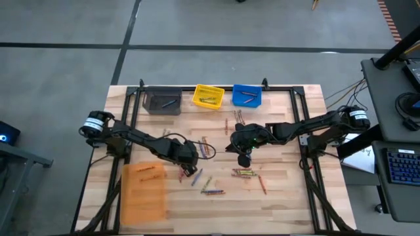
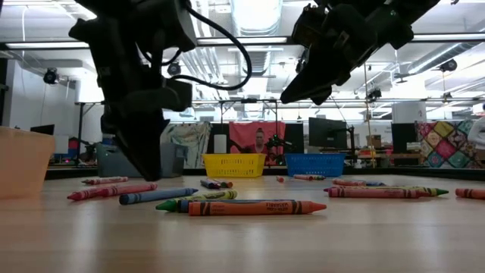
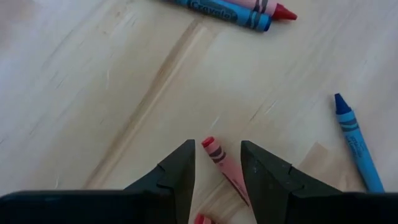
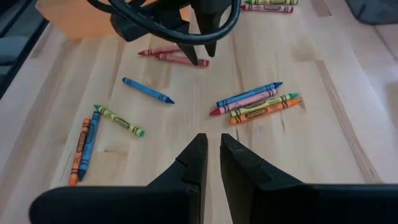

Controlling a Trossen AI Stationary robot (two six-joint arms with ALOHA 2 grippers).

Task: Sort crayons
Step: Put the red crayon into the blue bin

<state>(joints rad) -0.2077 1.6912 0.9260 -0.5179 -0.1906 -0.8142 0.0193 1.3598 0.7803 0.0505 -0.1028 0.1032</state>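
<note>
Crayons lie scattered on the wooden table: a red one [image 3: 222, 167] lies between the fingers of my left gripper [image 3: 217, 171], and a second red one [image 4: 163, 51] lies beside it. My left gripper [image 1: 188, 172] is open and low over the table, one finger on each side of the red crayon; I see no touch. Blue crayons [image 3: 352, 140] lie nearby. My right gripper [image 1: 244, 159] is shut and empty, raised above the table [image 2: 303, 87] near the middle. A cluster of blue, red, green and orange crayons [image 4: 255, 102] lies ahead of it.
Four bins stand on the table: grey [image 1: 163, 101], yellow [image 1: 209, 96] and blue [image 1: 247, 95] along the far edge, and orange [image 1: 144, 190] at the near left. More crayons lie at the middle [image 1: 237, 119] and near side [image 1: 212, 191]. A black frame [image 1: 302, 131] borders the table.
</note>
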